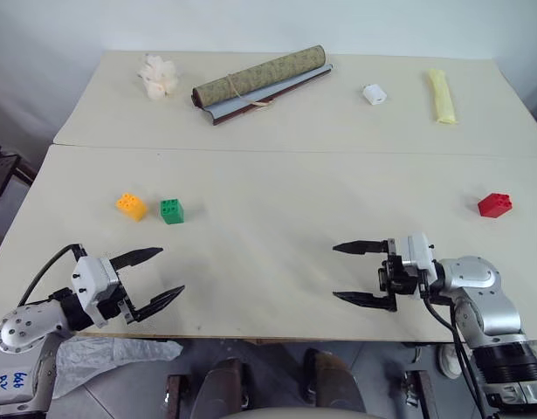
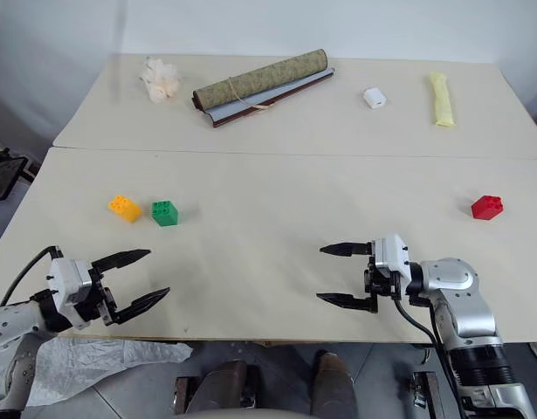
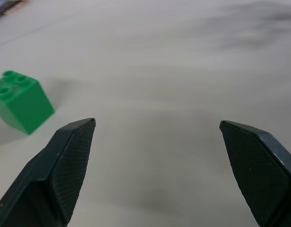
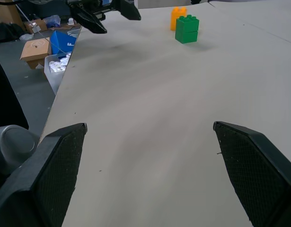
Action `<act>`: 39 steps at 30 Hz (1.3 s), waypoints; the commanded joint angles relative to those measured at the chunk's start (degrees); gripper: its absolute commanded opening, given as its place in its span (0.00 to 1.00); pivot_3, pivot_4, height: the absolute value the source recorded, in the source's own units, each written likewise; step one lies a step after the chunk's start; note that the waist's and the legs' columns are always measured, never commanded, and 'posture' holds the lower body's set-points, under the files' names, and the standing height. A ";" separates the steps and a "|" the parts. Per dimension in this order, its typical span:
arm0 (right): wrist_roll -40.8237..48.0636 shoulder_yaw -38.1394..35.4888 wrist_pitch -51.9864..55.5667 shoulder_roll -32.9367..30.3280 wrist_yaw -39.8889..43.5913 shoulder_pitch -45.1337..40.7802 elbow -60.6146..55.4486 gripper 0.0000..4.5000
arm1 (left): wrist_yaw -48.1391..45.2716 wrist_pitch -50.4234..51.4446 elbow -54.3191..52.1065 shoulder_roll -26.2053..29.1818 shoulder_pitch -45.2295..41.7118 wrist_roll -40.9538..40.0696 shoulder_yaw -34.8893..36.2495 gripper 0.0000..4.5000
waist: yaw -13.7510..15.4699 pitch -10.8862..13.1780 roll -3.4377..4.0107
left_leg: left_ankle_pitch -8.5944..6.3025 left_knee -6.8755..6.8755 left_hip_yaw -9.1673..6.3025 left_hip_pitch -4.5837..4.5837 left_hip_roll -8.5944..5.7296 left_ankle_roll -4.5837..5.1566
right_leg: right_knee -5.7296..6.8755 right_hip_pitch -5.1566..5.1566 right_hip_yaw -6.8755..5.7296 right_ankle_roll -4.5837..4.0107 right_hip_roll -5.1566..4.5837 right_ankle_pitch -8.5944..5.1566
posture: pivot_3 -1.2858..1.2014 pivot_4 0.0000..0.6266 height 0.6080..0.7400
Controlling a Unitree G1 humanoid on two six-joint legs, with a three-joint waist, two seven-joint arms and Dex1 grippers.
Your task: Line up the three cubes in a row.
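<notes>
On the near table's left side an orange-yellow cube and a green cube sit side by side, a small gap between them. The red cube lies far off at the right edge. My left gripper hovers open near the front edge, below and slightly left of the green cube, nothing between its fingers. My right gripper is open and empty at the front right, pointing left toward the green cube and the orange-yellow cube across the table.
On the far table lie a rolled mat, a white crumpled lump, a small white block and a long pale yellow piece. A seam separates the two tables. Boxes stand on the floor beyond the left edge.
</notes>
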 commanded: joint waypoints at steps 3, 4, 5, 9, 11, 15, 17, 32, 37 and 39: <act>0.93 -2.91 -1.51 0.05 -2.29 1.98 -2.76 1.00 | 0.54 1.76 -2.82 0.02 0.81 -2.00 0.07 1.00 | 0.04 0.00 0.00 | 0.00 0.00 0.00 0.00 0.00 0.00 | 0.00 0.00 0.00 0.00 0.00 0.00 | 0.52 0.24 1.00; 1.32 -3.81 -1.25 0.10 -3.60 2.39 -3.46 1.00 | 0.49 2.51 -3.43 0.02 0.81 -2.45 -0.29 1.00 | 0.06 0.00 0.00 | 0.00 0.00 0.00 0.00 0.00 0.00 | 0.00 0.00 0.00 0.00 0.00 0.00 | 0.52 0.24 1.00; 1.77 -5.18 -0.91 0.12 -5.45 2.89 -4.46 1.00 | -0.59 3.39 -4.68 0.54 1.20 -2.86 -1.22 1.00 | 0.08 0.00 0.00 | 0.00 0.00 0.00 -0.01 0.00 0.00 | 0.00 0.00 0.00 0.00 0.00 0.00 | 0.52 0.24 1.00; 2.60 -16.07 0.60 -1.38 -15.18 8.27 -8.63 1.00 | 0.90 5.93 -9.07 -2.09 -3.50 -3.80 -6.99 1.00 | 1.23 0.00 0.00 | 0.00 0.00 -0.06 -0.03 -0.04 0.00 | 0.01 0.00 -0.03 0.00 -0.05 0.00 | 0.52 0.24 1.00; 4.97 -22.99 2.66 -1.02 -20.72 11.40 -10.26 1.00 | 1.98 7.33 -9.61 -3.46 -6.17 -3.66 -9.36 1.00 | 1.76 -0.01 -0.02 | 0.00 0.03 -0.06 -0.04 -0.08 0.00 | 0.00 0.02 -0.01 0.00 -0.06 0.01 | 0.52 0.24 1.00; 7.38 -36.60 3.42 3.00 -31.70 19.95 -11.89 1.00 | 1.64 7.17 -7.90 -5.26 -11.41 -1.94 -13.43 1.00 | 1.64 -0.03 -0.04 | 0.00 0.00 -0.04 -0.01 -0.11 0.00 | 0.02 0.03 -0.02 0.00 -0.06 0.01 | 0.52 0.24 1.00; 6.66 -39.73 3.09 4.54 -34.39 23.43 -11.11 1.00 | 0.82 8.70 -7.66 -5.12 -12.72 -2.55 -14.96 1.00 | 1.58 -0.04 -0.06 | 0.00 -0.03 0.09 0.00 -0.12 0.00 | 0.02 0.06 -0.04 0.00 -0.03 0.01 | 0.52 0.24 1.00; 4.03 -41.38 14.81 -2.70 -51.70 9.38 3.44 1.00 | -2.82 14.33 -6.83 -5.39 -18.16 -5.93 -18.54 1.00 | -0.72 -0.07 0.09 | 0.01 -0.35 0.74 0.74 0.28 0.02 | 0.19 0.09 0.83 0.00 0.06 0.00 | 0.52 0.24 1.00; 1.58 -35.38 24.72 -11.09 -52.73 -4.77 13.90 1.00 | -3.16 12.91 -6.94 -5.68 -17.92 -4.64 -19.19 1.00 | -0.07 -0.07 0.09 | -0.01 -0.29 0.77 0.68 0.32 0.05 | 0.16 0.06 0.82 -0.02 0.08 0.00 | 0.52 0.24 1.00; -2.40 -30.22 26.36 -14.14 -52.52 -11.80 22.55 1.00 | -3.03 11.69 -6.64 -5.84 -17.95 -3.69 -19.31 1.00 | 0.05 -0.07 0.08 | -0.01 -0.25 0.86 0.62 0.27 0.05 | 0.14 0.06 0.75 -0.04 0.12 -0.01 | 0.52 0.24 1.00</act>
